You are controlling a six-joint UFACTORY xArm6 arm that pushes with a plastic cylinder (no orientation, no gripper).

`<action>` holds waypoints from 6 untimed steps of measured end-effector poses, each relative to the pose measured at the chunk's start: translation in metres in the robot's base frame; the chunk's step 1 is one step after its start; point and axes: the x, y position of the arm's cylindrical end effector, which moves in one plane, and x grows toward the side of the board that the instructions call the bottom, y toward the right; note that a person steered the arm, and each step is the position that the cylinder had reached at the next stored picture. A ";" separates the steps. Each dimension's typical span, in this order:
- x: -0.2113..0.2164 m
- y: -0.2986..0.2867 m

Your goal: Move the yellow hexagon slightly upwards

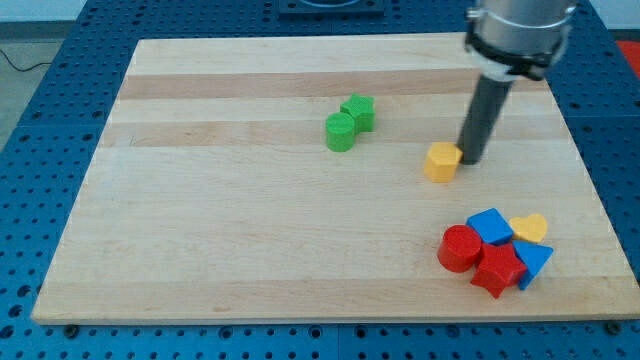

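The yellow hexagon (441, 161) lies on the wooden board right of the middle. My tip (470, 159) stands at the hexagon's right side, touching it or very nearly. The dark rod rises from there toward the view's top right.
A green cylinder (340, 131) and a green star-like block (358, 111) sit together above the middle. At the bottom right a cluster holds a red cylinder (460, 248), a red block (498, 269), a blue cube (490, 226), a blue triangle (534, 262) and a yellow heart-like block (530, 227). The board's right edge (590, 200) is close.
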 end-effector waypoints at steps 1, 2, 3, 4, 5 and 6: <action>0.000 -0.035; 0.010 -0.015; 0.036 0.015; 0.052 0.002; 0.051 -0.036; 0.050 -0.055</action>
